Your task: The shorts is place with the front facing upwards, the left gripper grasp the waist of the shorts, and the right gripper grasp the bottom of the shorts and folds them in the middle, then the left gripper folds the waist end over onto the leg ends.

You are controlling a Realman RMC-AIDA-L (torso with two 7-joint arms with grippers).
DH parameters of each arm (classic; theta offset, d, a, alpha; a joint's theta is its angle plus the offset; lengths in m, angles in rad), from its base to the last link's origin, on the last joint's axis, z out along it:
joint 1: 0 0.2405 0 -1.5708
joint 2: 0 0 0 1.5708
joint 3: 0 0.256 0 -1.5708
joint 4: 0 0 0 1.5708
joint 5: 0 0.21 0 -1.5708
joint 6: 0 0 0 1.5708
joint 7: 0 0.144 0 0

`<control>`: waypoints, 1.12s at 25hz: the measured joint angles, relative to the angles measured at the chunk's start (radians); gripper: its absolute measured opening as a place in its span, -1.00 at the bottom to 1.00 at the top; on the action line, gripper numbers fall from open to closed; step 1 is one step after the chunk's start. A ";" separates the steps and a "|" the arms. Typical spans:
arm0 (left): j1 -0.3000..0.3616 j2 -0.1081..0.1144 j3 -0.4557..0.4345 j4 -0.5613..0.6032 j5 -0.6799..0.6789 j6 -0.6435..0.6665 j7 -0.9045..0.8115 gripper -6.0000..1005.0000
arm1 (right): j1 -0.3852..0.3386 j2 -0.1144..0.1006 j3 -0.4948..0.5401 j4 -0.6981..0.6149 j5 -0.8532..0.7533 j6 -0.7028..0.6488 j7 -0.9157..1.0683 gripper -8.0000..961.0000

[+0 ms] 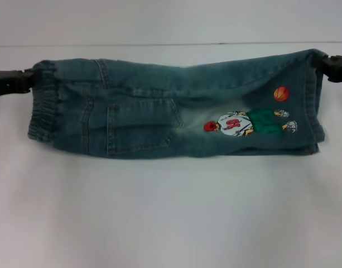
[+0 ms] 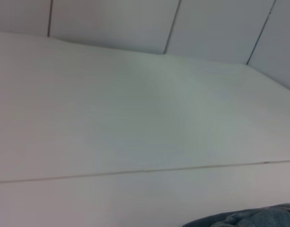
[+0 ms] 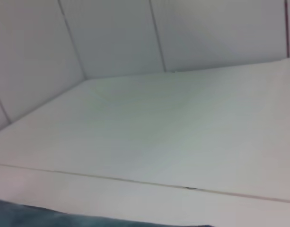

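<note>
White tabletop [image 1: 171,223] fills your head view, running back to a pale wall, and across it the shorts [image 1: 159,111] stretch sideways, already doubled lengthwise so one leg lies over the other. You see the waist of the shorts [image 1: 43,109], a crinkled elastic band, at the left end, and the bottom of the shorts [image 1: 314,106], a flat stitched hem, at the right end. Your left gripper [image 1: 27,80] reaches in from the left edge and meets the far top corner of the waistband, its black fingers pinched on the denim there. Your right gripper [image 1: 324,66] comes in from the right edge and meets the far top corner of the hem in the same way, clamped onto the cloth. Between the two, the far edge of the shorts sags slightly toward the middle, while the near edge rests on the table. A patch pocket [image 1: 140,125] faces up near the middle, and an embroidered basketball player [image 1: 246,123] with an orange ball [image 1: 281,93] above it sits close to the hem end. Your left wrist view shows mostly bare table and panelled wall, with a sliver of denim [image 2: 258,218] at one corner; your right wrist view shows the same, with a dark strip of denim [image 3: 50,218] along one edge.
</note>
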 joint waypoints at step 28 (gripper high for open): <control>0.008 -0.007 0.277 -0.075 -0.049 -0.212 0.015 -0.61 | 0.082 0.003 -0.057 0.236 0.073 0.261 -0.232 -0.62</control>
